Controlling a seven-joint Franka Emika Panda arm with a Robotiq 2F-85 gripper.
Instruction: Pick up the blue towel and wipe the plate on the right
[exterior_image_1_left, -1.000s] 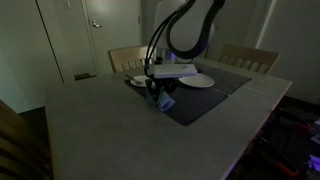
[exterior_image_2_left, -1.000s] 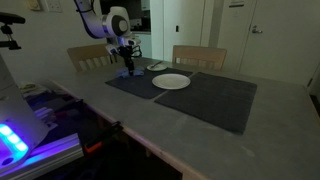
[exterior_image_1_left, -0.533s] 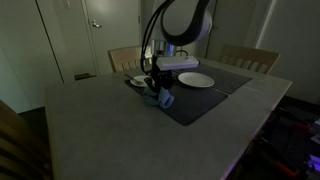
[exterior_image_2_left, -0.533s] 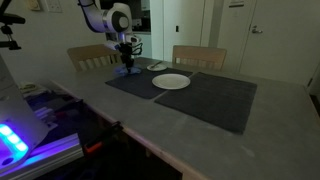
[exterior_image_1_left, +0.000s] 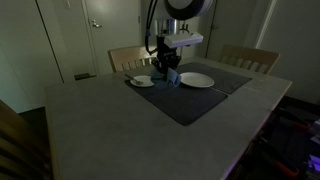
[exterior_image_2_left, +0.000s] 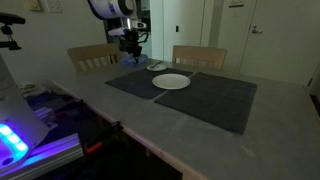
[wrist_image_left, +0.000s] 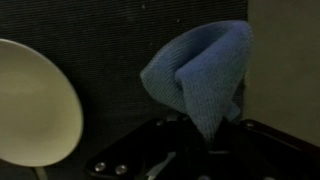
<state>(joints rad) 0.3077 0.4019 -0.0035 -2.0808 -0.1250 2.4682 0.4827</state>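
Note:
My gripper is shut on the blue towel and holds it lifted above the dark placemat. The towel hangs from the jaws in both exterior views. Two white plates lie on the mat: one to the right of the gripper and a smaller one to its left. In an exterior view a plate lies on the mat in front of the gripper. The wrist view shows a plate's edge at the left, beside the hanging towel.
The grey table has wooden chairs behind it. A second dark mat extends to the side. Lab equipment with a purple light stands beside the table.
The gripper has risen from the mat with the blue towel in its jaws and moved a little towards the plates.

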